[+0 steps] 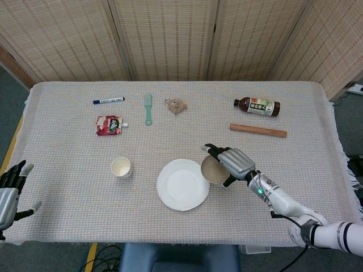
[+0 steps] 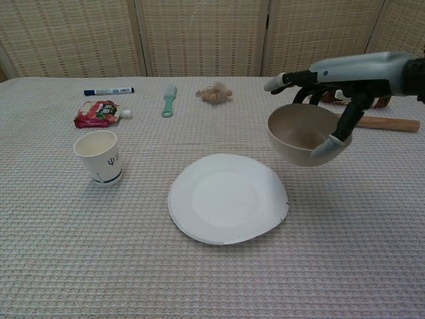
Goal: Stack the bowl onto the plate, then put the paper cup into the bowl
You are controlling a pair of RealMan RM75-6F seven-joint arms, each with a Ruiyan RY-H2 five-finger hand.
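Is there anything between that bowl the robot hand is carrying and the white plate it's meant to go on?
Nothing visible. The right robot hand holds the bowl in the air beside the plate's right edge, with only bare tablecloth between them. The paper cup stands well off to the plate's left.

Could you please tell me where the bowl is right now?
The bowl is held off the table by the right hand, just right of the white plate in the chest view, near its right edge.
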